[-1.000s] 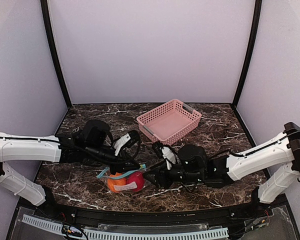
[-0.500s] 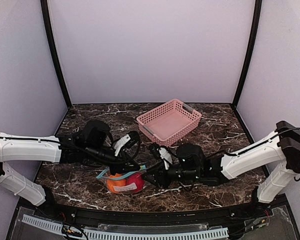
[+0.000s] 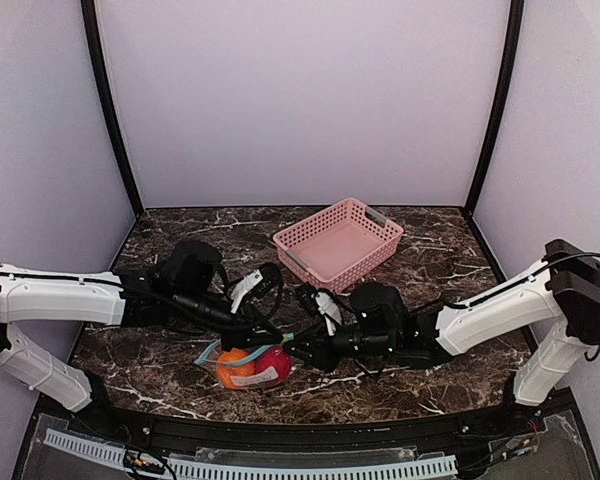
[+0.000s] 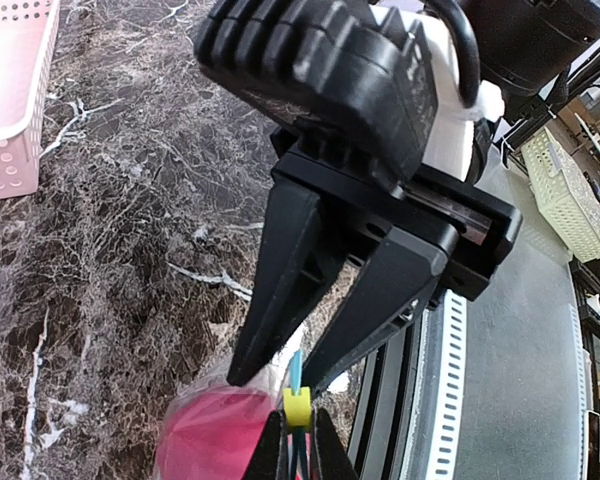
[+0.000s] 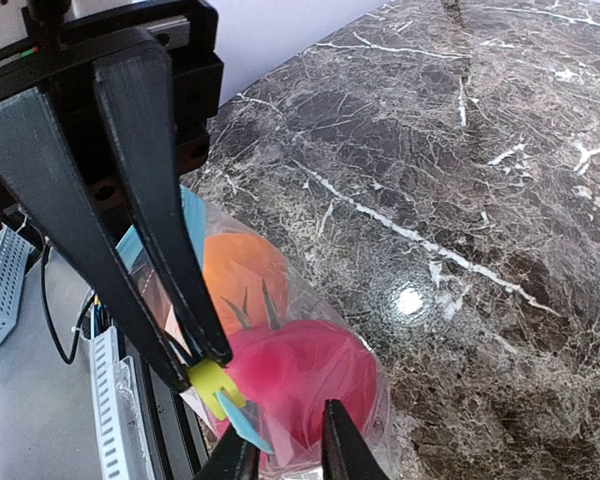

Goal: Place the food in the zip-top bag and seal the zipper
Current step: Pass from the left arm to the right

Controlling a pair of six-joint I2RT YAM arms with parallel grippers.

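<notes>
Zip-top bag [image 3: 250, 378] sits on the marble table [image 3: 430, 260], near front edge, centre-left. Orange food [image 3: 234, 364] and red food [image 3: 274, 361] are both inside, side by side and touching. Zipper [image 3: 242, 349] runs along the bag's top, teal, with a yellow slider [image 4: 297, 406] at its right end.

Left gripper [image 4: 297, 455]: fingers nearly together, pinching the zipper at the slider. Right gripper [image 5: 288, 455]: fingers a narrow gap apart, straddling the strip just beside the slider; contact can't be told.

Both forearms low and near-horizontal, reaching inward, tips meeting over the bag. Pink basket [image 3: 338, 241] well behind.
</notes>
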